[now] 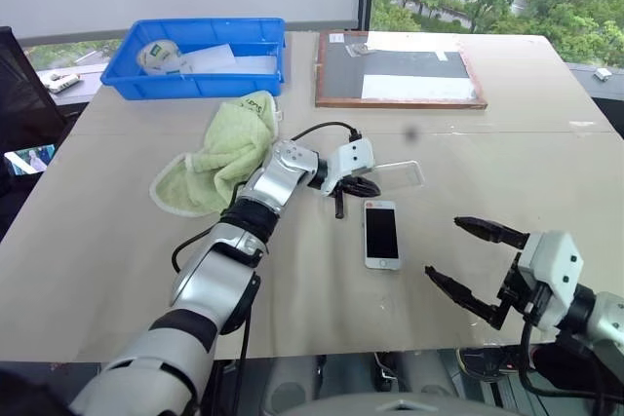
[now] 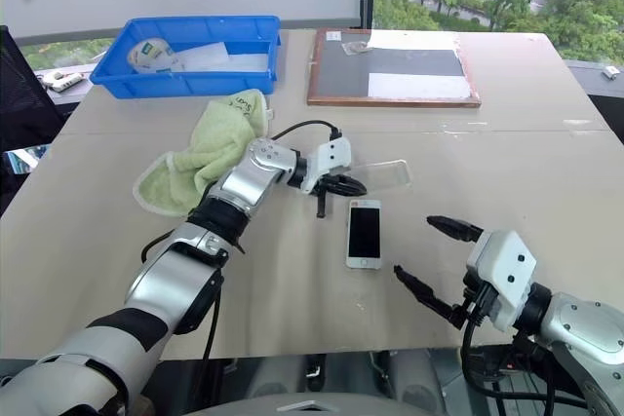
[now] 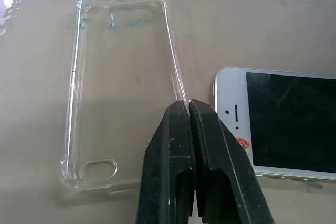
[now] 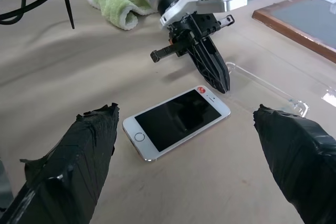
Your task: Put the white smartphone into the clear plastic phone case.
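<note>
Here, left gripper (image 3: 188, 109) pinched fully together, black fingers (image 4: 214, 67) pressed tip to tip over the long edge of the clear plastic phone case (image 3: 122, 85), right at the rim nearest the phone; cannot tell whether the rim is actually caught between the tips or merely touched. Case lying flat and open side up, near the middle of the tabletop (image 1: 107, 250), stretching from the fingertips toward the right edge. Just beside it, on the side nearer the front edge, the white smartphone (image 1: 381, 233) lying flat, screen up, apart from the case by a narrow strip of bare table, with its home button end toward the front edge and a small red mark near its top corner. Farther toward the front right corner, right gripper (image 1: 470, 263) hanging above the table with its two fingers spread wide and nothing between them, pointed at the phone and well short of it. Behind the left arm, a crumpled green cloth (image 1: 219, 156), toward the left half of the table. At the back left corner, a blue tray (image 1: 125, 73) with white items inside; at the back edge right of it, a wooden-framed board (image 1: 400, 101) with white sheets lying on its dark surface
</note>
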`<state>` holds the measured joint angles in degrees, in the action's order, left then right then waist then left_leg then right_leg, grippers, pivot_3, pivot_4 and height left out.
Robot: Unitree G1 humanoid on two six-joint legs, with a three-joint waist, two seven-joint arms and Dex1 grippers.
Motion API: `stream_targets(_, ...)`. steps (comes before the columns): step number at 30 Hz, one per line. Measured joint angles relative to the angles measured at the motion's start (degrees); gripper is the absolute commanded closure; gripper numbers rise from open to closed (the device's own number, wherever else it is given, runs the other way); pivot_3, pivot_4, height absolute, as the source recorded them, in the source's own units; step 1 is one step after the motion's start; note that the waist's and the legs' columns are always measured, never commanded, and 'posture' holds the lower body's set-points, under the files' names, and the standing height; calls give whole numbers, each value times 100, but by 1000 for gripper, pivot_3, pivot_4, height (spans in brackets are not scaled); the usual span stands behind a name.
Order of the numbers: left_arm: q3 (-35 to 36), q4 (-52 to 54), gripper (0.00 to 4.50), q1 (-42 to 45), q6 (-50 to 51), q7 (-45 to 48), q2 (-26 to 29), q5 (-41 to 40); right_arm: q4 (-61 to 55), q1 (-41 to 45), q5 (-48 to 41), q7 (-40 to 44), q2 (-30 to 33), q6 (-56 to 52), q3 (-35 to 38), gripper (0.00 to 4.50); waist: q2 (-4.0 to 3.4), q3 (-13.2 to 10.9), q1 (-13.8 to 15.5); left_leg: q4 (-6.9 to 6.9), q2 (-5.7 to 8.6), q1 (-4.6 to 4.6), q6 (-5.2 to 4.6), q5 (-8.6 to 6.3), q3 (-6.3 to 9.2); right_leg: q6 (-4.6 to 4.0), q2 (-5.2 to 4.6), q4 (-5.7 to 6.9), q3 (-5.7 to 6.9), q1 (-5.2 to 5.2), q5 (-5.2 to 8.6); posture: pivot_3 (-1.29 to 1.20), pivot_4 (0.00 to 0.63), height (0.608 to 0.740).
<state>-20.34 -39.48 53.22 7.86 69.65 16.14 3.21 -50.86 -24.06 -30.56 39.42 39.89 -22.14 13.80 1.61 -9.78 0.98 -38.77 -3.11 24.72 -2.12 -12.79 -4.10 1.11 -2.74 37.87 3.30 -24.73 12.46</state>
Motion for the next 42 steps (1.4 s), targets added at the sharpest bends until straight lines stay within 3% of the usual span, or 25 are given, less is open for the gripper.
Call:
stream_targets(4, 208, 82, 4427, -83, 53, 232, 240, -246, -121, 9, -21, -157, 4, -188, -5, 0, 0, 0, -35, 0, -5, -1, 0, 0, -3, -1, 2, 1, -3, -2, 0, 0, 150, 740)
stream_targets(9, 640, 708, 4427, -467, 306, 661, 1057, -584, -157, 186, -35, -361, 8, -499, -114, 0, -3, 0, -43, 3, -11, -4, 1, 0, -1, -1, 5, 4, -2, -3, 0, 0, 150, 740)
stream_targets(13, 777, 1528, 4427, -1034, 625, 937, 1661, -810, -70, 621, 337, -719, -40, -692, -490, 0, -3, 1, -8, 2, -13, -2, 1, 0, -2, -2, -5, 1, -2, -3, 1, 0, 150, 740)
stream_targets(16, 871, 2210, 4427, -1611, 843, 1097, 2092, -1003, 85, 1008, 479, -1028, 170, -1628, -1068, 0, -2, 0, -1, 2, -15, 1, 0, 0, -3, -3, -15, 2, -2, -4, 1, 0, 150, 740)
stream_targets(19, 1011, 2790, 4427, -2192, 935, 1130, 2472, -1149, 518, 1533, 172, -1206, -292, -2100, -1172, 0, -6, -1, -13, 2, -16, -2, 0, 0, -4, -3, -14, 4, -3, -5, 1, 0, 150, 740)
stream_targets(24, 1331, 3254, 4427, -2922, 797, 1008, 2835, -1303, 882, 1934, 224, -1240, -397, -2240, -1524, 0, -7, -1, -11, 3, -17, -1, 0, 0, -2, -3, -15, 1, 0, -5, 1, 0, 150, 740)
stream_targets(25, 1368, 3266, 3913, -2986, 759, 992, 2849, -1350, 954, 1973, 276, -1247, -427, -2238, -1583, 0, -7, -1, -6, 3, -17, 0, 0, 0, -2, -3, -16, 1, 1, -5, 1, 0, 150, 740)
stream_targets(27, 1535, 3270, 3385, -3155, 679, 1002, 2856, -1480, 1069, 2050, 376, -1245, -446, -2209, -1731, 0, -8, -1, -15, 3, -18, -1, 0, 0, -4, -3, -16, 2, 0, -5, 1, 0, 150, 740)
stream_targets(28, 1604, 3266, 2779, -3224, 657, 993, 2857, -1565, 1137, 2072, 437, -1237, -450, -2185, -1808, 0, -8, -1, -10, 3, -18, 0, 0, 0, -2, -3, -16, 2, 3, -6, 1, 0, 150, 740)
stream_targets(31, 1851, 3284, 1515, -3358, 596, 863, 2854, -1757, 1194, 2129, 549, -1228, -469, -2140, -1904, 0, -8, -2, -14, 3, -18, 0, 0, 0, -3, -3, -16, 2, 2, -6, 1, 0, 150, 740)
stream_targets(32, 1928, 3385, 1320, -3382, 657, 869, 2857, -1884, 1203, 2161, 563, -1226, -469, -2141, -1931, 0, -8, -2, -15, 3, -18, 1, 0, 0, -3, -3, -17, 1, 2, -6, 1, 0, 150, 740)
stream_targets(33, 2012, 3630, 779, -3459, 867, 942, 2916, -2130, 1212, 2220, 558, -1218, -477, -2150, -1966, 0, -8, -2, -20, 3, -19, 1, 1, -1, -4, -3, -18, 1, 1, -6, 1, 0, 150, 740)
stream_targets(37, 1985, 4512, 779, -3649, 1321, 1106, 3099, -2539, 1303, 2442, 560, -1212, -558, -2194, -2000, 0, -14, -2, -16, 5, -18, -3, 1, -1, -6, -3, -18, 0, 0, -6, 1, 0, 150, 740)
stream_targets(42, 1707, 4800, 779, -3711, 1623, 685, 2744, -2588, 1363, 2504, 574, -1212, -589, -2283, -2023, 0, -14, -2, -13, 5, -16, -1, 0, -1, -6, -2, -16, 1, 0, -6, 1, 0, 150, 740)
